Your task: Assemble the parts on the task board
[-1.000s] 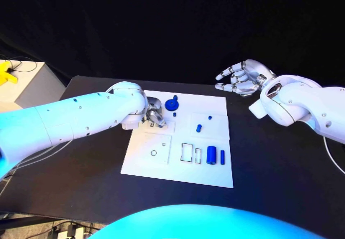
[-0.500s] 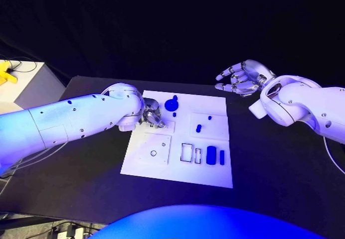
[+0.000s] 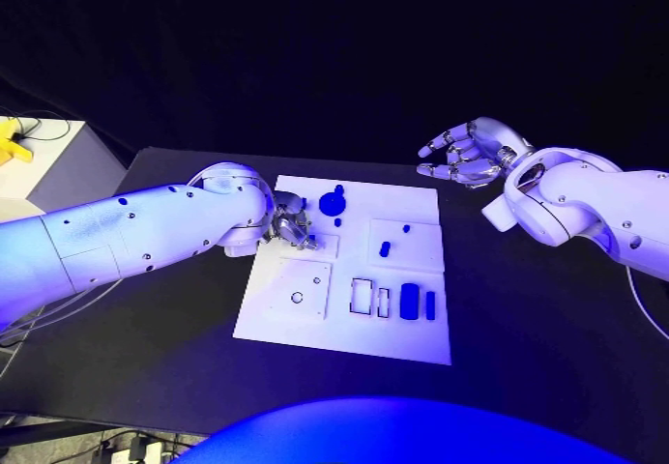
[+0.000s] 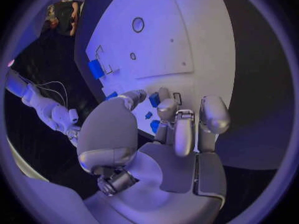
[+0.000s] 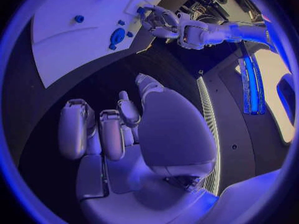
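Note:
The white task board (image 3: 349,333) lies mid-table. My left hand (image 3: 290,228) hovers low over its far left part, fingers curled in. In the left wrist view the left hand (image 4: 168,129) pinches a small blue part (image 4: 154,99) between thumb and fingers, mostly hidden. On the board are a round blue disc (image 3: 334,203), a small peg (image 3: 336,221), a short piece (image 3: 385,249), a big blue block (image 3: 410,300) and a thin bar (image 3: 431,304). My right hand (image 3: 467,155) hangs raised beyond the board's far right corner, fingers apart and empty, as the right wrist view of the right hand (image 5: 124,129) confirms.
Empty outlined slots (image 3: 369,295) and two round holes (image 3: 297,297) mark the board's near half. A white side table with a yellow object (image 3: 14,140) stands far left. Black tabletop (image 3: 543,319) runs wide to the right of the board.
My left arm has risen slightly, and the hand stays over the same far left part of the board. The right hand has barely moved.

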Robot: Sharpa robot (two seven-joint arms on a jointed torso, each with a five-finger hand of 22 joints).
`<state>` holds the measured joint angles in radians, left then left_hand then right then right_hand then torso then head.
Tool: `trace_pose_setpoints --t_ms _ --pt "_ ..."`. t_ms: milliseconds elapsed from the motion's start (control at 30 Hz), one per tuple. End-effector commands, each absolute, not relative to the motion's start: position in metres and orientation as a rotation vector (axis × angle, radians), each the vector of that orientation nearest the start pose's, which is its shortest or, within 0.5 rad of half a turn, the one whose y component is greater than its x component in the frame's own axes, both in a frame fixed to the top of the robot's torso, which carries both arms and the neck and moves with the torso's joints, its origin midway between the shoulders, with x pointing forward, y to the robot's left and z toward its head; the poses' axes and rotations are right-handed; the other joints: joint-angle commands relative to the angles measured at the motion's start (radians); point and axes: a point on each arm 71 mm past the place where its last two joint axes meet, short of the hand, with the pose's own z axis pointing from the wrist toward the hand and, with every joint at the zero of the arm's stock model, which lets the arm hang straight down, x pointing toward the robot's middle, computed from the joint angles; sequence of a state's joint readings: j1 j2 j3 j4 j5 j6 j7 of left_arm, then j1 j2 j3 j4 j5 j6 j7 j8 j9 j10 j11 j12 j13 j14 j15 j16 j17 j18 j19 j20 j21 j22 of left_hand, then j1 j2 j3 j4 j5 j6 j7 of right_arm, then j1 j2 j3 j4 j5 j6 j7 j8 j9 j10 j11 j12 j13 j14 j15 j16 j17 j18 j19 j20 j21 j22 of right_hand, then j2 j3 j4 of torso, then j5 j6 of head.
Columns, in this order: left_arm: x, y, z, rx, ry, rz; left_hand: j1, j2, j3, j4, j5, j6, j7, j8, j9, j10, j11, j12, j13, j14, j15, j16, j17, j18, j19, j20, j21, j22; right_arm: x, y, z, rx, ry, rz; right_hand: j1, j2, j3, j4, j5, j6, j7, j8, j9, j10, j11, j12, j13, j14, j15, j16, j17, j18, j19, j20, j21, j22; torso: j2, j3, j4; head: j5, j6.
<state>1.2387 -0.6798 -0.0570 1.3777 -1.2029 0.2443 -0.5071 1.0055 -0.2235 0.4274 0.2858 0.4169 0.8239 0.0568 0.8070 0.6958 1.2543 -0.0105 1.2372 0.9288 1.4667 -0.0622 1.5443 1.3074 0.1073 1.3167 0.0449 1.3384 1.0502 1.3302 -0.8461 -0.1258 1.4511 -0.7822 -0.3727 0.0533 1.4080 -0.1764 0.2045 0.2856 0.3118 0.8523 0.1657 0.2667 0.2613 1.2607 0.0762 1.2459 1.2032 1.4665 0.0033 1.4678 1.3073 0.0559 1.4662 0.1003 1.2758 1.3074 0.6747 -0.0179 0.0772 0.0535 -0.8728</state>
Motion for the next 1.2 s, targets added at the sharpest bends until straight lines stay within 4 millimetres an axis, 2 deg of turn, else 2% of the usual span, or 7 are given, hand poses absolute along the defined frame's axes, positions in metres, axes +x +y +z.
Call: trace_pose_setpoints --t_ms 33,233,267,500,833,1000,1200 --pt "0.503 0.177 -0.221 0.042 2.326 -0.325 0.008 0.002 -0.021 0.005 -0.038 0.001 0.004 -0.001 0.003 -0.007 0.001 0.001 0.002 0.084 -0.004 -0.003 0.204 -0.005 0.003 0.0 -0.004 0.0 0.512 -0.229 -0.155 0.386 1.65 0.952 -0.01 0.002 0.007 -0.001 0.001 -0.008 -0.002 0.002 0.001 -0.002 0.001 -0.004 0.001 0.047 -0.005 -0.005 0.077 0.01 -0.001 -0.002 0.0 0.063 0.001 0.0002 0.0002 -0.003 0.0" --pt "0.502 0.177 -0.212 0.041 2.317 -0.345 -0.002 0.02 -0.082 0.007 -0.176 -0.001 0.004 -0.002 0.006 -0.011 0.002 -0.001 -0.003 0.083 -0.003 -0.005 0.201 -0.004 0.0 0.001 -0.008 -0.006 0.512 -0.23 -0.155 0.388 1.649 0.95 -0.01 0.002 0.007 -0.001 0.001 -0.008 -0.002 0.002 0.001 -0.002 0.001 -0.004 0.001 0.047 -0.005 -0.005 0.077 0.01 -0.001 -0.002 0.0 0.063 0.0 -0.0002 0.002 -0.006 0.0" --pt "0.503 0.177 -0.209 0.034 2.317 -0.354 -0.002 0.021 -0.086 0.007 -0.18 -0.002 0.004 -0.002 0.006 -0.013 0.002 -0.002 -0.005 0.082 -0.003 -0.006 0.199 -0.003 -0.001 0.001 -0.01 -0.008 0.512 -0.23 -0.155 0.388 1.649 0.95 -0.01 0.002 0.007 -0.001 0.001 -0.008 -0.002 0.002 0.001 -0.002 0.001 -0.004 0.001 0.047 -0.005 -0.005 0.077 0.01 -0.001 -0.002 0.0 0.063 0.0 -0.0008 0.0018 -0.006 0.0" --pt "0.512 0.186 -0.188 -0.023 2.311 -0.389 0.027 0.041 -0.101 0.005 -0.178 -0.035 0.016 -0.015 0.006 -0.057 0.013 -0.03 -0.051 0.065 0.005 -0.028 0.157 0.007 -0.036 0.007 -0.041 -0.066 0.512 -0.23 -0.156 0.388 1.649 0.948 -0.01 0.002 0.007 -0.001 0.001 -0.008 -0.002 0.002 0.001 -0.002 0.001 -0.004 0.001 0.047 -0.005 -0.005 0.077 0.01 -0.001 -0.002 0.0 0.063 0.0 0.0004 0.0009 -0.004 0.0" --pt "0.548 0.207 -0.15 -0.158 2.24 -0.392 0.074 0.062 -0.1 0.006 -0.166 -0.076 0.036 -0.037 -0.002 -0.12 0.031 -0.066 -0.116 0.048 0.021 -0.046 0.124 0.015 -0.064 0.021 -0.068 -0.111 0.514 -0.229 -0.156 0.387 1.648 0.949 -0.01 0.002 0.007 -0.001 0.001 -0.008 -0.002 0.002 0.001 -0.002 0.001 -0.004 0.001 0.047 -0.005 -0.005 0.077 0.01 -0.001 -0.002 0.0 0.063 0.002 0.0004 0.0002 0.001 0.0" --pt "0.564 0.21 -0.144 -0.208 2.194 -0.373 0.088 0.07 -0.098 0.006 -0.165 -0.099 0.049 -0.06 -0.018 -0.16 0.042 -0.093 -0.164 0.043 0.03 -0.05 0.114 0.018 -0.073 0.029 -0.076 -0.124 0.514 -0.228 -0.156 0.386 1.648 0.95 -0.01 0.003 0.009 -0.001 0.002 -0.009 -0.002 0.003 0.001 -0.003 0.001 -0.006 -0.001 0.047 -0.005 -0.007 0.075 0.01 -0.001 -0.002 -0.003 0.061 0.003 0.0002 -0.0002 0.002 0.002" --pt "0.579 0.208 -0.143 -0.239 2.158 -0.348 0.095 0.071 -0.097 0.006 -0.165 -0.11 0.056 -0.075 -0.029 -0.167 0.047 -0.096 -0.172 0.043 0.035 -0.049 0.116 0.018 -0.073 0.033 -0.076 -0.123 0.514 -0.227 -0.156 0.385 1.648 0.951 -0.01 0.003 0.009 -0.001 0.002 -0.009 -0.002 0.003 0.001 -0.003 0.001 -0.006 -0.001 0.047 -0.005 -0.007 0.075 0.01 -0.001 -0.002 -0.003 0.061 0.002 0.0012 0.0014 0.003 0.012"
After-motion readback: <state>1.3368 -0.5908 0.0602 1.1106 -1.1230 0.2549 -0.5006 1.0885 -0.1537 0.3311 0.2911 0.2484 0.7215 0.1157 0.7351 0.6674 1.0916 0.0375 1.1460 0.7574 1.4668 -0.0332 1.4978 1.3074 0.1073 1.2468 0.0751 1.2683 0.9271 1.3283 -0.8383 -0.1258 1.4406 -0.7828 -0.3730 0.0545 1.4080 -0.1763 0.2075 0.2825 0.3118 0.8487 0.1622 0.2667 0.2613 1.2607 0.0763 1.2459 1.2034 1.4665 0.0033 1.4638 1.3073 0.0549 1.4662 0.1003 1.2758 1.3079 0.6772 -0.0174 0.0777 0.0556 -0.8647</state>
